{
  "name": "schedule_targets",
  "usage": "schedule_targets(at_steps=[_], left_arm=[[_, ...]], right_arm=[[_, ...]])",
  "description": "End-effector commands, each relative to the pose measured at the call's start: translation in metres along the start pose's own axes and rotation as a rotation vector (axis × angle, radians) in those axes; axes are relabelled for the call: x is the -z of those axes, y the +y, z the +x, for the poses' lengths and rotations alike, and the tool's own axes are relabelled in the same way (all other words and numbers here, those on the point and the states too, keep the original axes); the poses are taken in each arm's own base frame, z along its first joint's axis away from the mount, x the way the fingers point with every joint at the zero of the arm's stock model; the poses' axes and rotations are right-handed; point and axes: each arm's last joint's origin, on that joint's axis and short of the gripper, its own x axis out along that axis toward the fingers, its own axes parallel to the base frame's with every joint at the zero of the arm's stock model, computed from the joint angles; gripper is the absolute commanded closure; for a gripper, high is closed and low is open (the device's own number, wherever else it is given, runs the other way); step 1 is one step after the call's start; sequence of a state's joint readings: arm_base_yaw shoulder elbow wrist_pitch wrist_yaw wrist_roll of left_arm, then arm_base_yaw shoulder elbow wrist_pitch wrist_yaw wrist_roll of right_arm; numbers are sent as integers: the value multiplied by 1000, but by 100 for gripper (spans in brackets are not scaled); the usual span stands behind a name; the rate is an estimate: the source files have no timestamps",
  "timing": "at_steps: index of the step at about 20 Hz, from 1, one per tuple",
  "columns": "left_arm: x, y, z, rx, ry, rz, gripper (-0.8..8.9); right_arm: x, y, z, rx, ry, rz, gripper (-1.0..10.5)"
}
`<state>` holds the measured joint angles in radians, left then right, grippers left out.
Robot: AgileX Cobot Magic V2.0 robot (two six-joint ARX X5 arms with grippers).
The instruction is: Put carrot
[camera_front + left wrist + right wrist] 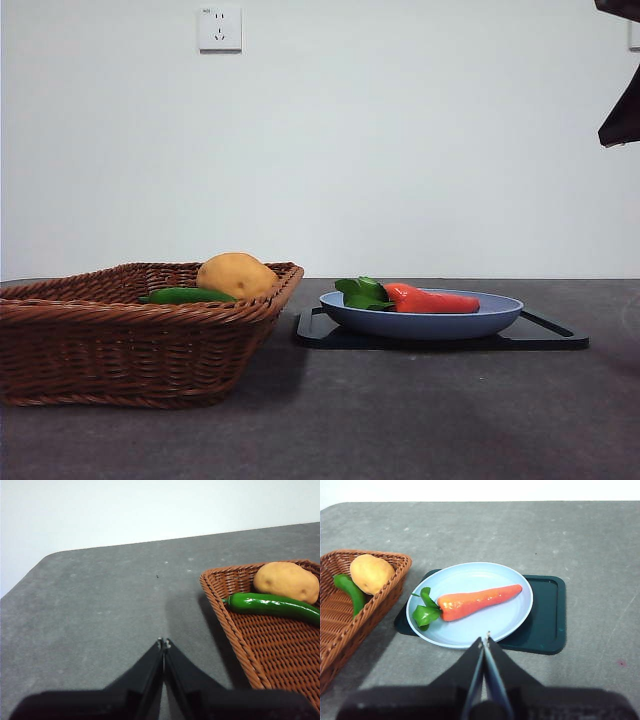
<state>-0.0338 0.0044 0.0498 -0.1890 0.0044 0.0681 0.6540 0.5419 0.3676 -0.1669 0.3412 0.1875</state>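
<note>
Blue plate (515,615): carrot (479,600) | wicker basket (120,340): potato (236,275), green vegetable (186,296)

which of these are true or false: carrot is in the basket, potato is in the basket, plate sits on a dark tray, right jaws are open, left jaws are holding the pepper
1. The carrot is in the basket: false, it lies on the plate.
2. The potato is in the basket: true.
3. The plate sits on a dark tray: true.
4. The right gripper has open jaws: false, they are shut.
5. The left gripper holds the pepper: false, it is shut on nothing; the pepper lies in the basket.
</note>
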Motion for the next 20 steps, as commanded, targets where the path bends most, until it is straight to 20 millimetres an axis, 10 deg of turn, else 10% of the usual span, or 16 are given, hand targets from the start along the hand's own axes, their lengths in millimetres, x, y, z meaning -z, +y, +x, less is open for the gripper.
schedule_targets(at_steps=[1, 20], left_arm=[[9, 0, 3, -3, 21, -29, 805], [12, -1, 3, -1, 32, -43, 805]], right_arm=[[-3, 1, -1, -3, -15, 16, 943], [-4, 1, -2, -5, -19, -10, 943]])
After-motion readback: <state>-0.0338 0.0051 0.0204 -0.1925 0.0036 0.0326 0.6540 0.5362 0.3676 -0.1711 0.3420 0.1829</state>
